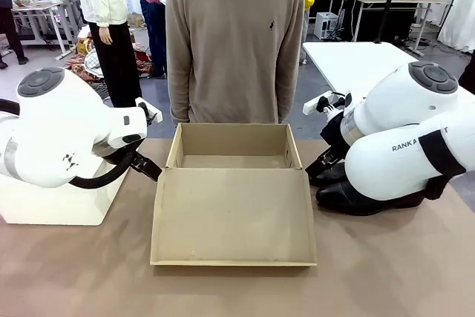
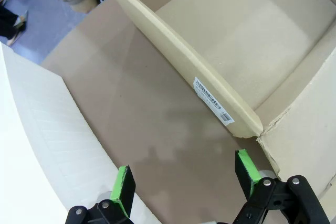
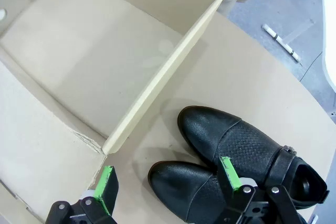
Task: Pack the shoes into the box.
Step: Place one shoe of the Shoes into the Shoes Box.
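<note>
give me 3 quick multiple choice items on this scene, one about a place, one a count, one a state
1. Where are the shoes relative to the box?
A inside it
B on the table, to the robot's right of it
C behind it, on the far side

2. How many shoes are there?
A one
B three
C two

3. The box's lid is:
A open, lying flat toward the robot
B shut
C standing upright

Answers:
1 B: they sit on the table outside the box's right wall.
2 C: the right wrist view shows two black toes side by side.
3 A: the flap lies flat and the inside shows.
</note>
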You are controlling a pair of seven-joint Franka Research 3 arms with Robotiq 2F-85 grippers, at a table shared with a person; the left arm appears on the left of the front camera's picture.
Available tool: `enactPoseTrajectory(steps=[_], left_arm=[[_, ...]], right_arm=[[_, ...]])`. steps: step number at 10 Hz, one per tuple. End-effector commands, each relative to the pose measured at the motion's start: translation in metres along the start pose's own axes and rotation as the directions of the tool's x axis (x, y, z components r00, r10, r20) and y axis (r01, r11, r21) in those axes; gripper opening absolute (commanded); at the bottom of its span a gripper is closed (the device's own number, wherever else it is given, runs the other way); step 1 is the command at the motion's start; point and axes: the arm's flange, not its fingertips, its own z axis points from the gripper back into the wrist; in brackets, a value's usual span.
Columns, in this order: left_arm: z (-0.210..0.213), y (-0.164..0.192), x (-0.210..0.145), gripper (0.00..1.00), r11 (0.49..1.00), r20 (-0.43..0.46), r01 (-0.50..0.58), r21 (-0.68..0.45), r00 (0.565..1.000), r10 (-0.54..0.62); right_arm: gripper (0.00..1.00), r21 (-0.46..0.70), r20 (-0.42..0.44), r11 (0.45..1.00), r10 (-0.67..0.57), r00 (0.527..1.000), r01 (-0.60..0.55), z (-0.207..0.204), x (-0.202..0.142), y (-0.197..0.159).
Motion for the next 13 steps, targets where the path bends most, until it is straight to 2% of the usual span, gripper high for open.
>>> enactPoseTrajectory(steps=[1, 4, 6, 9, 13], left_arm=[[0.0, 0.001, 0.0, 1.0, 1.0, 0.0, -0.001, 0.0, 1.0, 0.001], [0.0, 0.001, 0.0, 1.0, 1.0, 0.0, -0.001, 0.0, 1.0, 0.001], [0.008, 0.003, 0.005, 1.0, 1.0, -0.001, 0.0, 0.019, 1.0, 0.0], [0.039, 0.014, 0.027, 1.0, 0.998, 0.006, 0.023, 0.053, 1.0, -0.024], [0.103, 0.019, 0.05, 1.0, 0.998, 0.037, 0.067, -0.011, 0.997, -0.067]], right_arm=[[1.0, 0.0, 0.002, 1.0, -0.001, 1.0, 0.001, 0.0, 0.0, 0.0], [1.0, 0.0, 0.0, 1.0, 0.0, 1.0, 0.0, 0.0, 0.0, 0.0], [1.0, 0.03, -0.008, 0.999, -0.031, 0.999, 0.031, 0.014, 0.004, -0.014], [1.0, 0.036, -0.007, 0.997, -0.062, 0.998, 0.062, 0.047, 0.014, -0.032], [1.0, 0.112, 0.004, 0.993, -0.047, 0.999, 0.046, 0.095, 0.025, -0.033]])
